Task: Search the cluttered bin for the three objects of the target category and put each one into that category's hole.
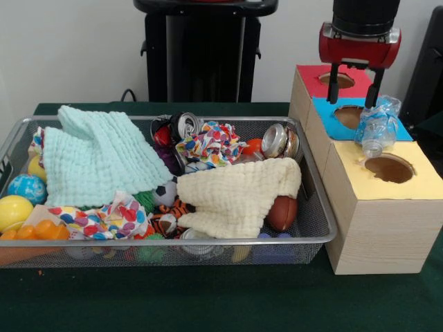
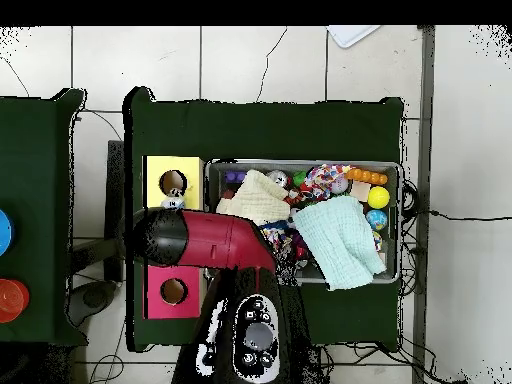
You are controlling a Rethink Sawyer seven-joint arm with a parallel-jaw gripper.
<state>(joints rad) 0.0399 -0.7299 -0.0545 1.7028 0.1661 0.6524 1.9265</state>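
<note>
In the front view my gripper (image 1: 354, 93) hangs over the blue-surround hole (image 1: 348, 116) on the pale wooden box, with its two black fingers spread apart. A crushed clear plastic bottle (image 1: 379, 124) with a blue label lies tilted on the blue surround, just right of the hole and reaching onto the yellow part. It lies just below the finger on the right of the view, and nothing is between the fingers. The wire mesh bin (image 1: 208, 243) stands to the left, full of clutter. No other bottle shows clearly in it. In the overhead view my arm (image 2: 200, 240) covers the blue hole.
The red-surround hole (image 1: 337, 79) lies behind the blue one and the yellow-surround hole (image 1: 390, 168) in front. The bin holds a mint cloth (image 1: 97, 155), a cream cloth (image 1: 235, 194), two dented cans (image 1: 187, 125) (image 1: 279, 140), a small football (image 1: 282, 212) and coloured balls (image 1: 14, 209).
</note>
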